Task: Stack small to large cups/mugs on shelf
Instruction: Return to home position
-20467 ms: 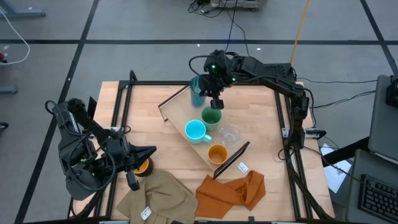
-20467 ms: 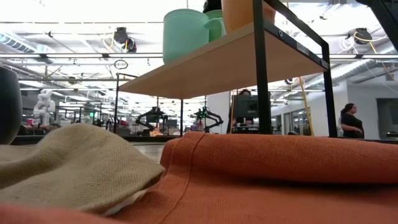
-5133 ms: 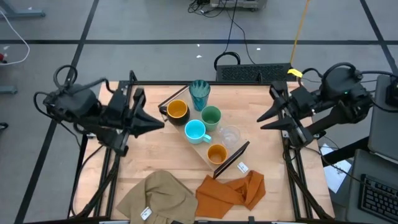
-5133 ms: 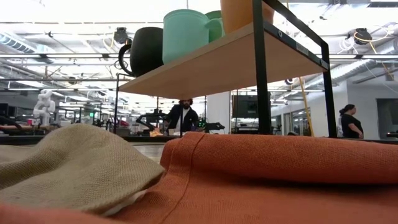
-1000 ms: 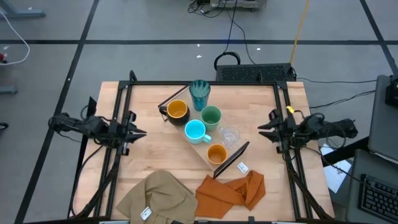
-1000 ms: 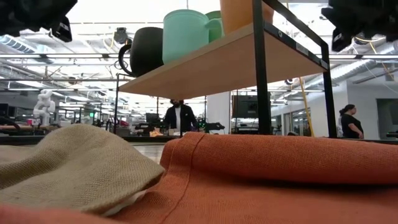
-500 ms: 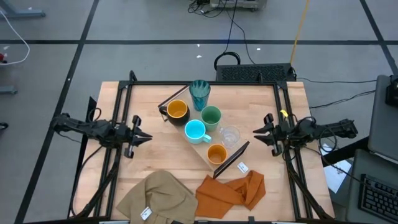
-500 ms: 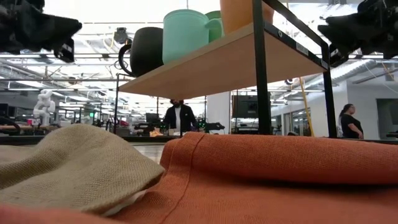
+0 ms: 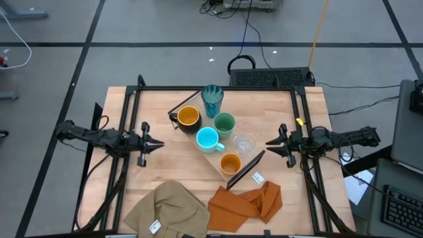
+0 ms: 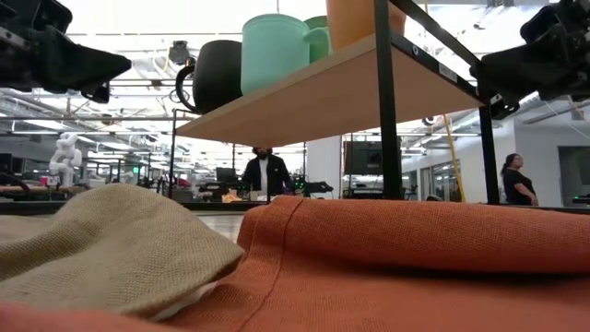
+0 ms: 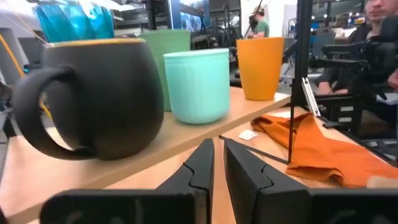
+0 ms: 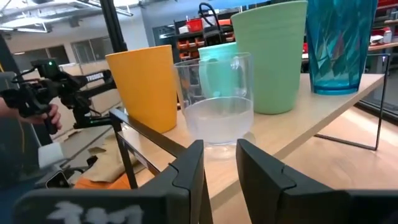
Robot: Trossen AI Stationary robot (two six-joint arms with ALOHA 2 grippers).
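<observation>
Bringing both arms home looks to be all that remains, since the six vessels stand in a row on the shelf (image 10: 318,100): orange cup (image 9: 230,162), clear tumbler (image 9: 244,143), light-blue mug (image 9: 208,138), green cup (image 9: 225,123), dark mug (image 9: 188,117) and ribbed teal cup (image 9: 212,99). Your left gripper (image 9: 159,143) sits low at the table's left edge, pointing at the shelf, its fingers almost together and holding nothing. Your right gripper (image 9: 269,143) mirrors it at the right edge, near the tumbler's end of the plank, with a narrow gap between its fingers and nothing in it. To finish well, I would draw each arm straight back and away from the wire brackets. Make no sideways sweep, because a nudge to the plank could topple the row. Leave the tan cloth (image 9: 168,208) and orange cloth (image 9: 248,201) alone.
</observation>
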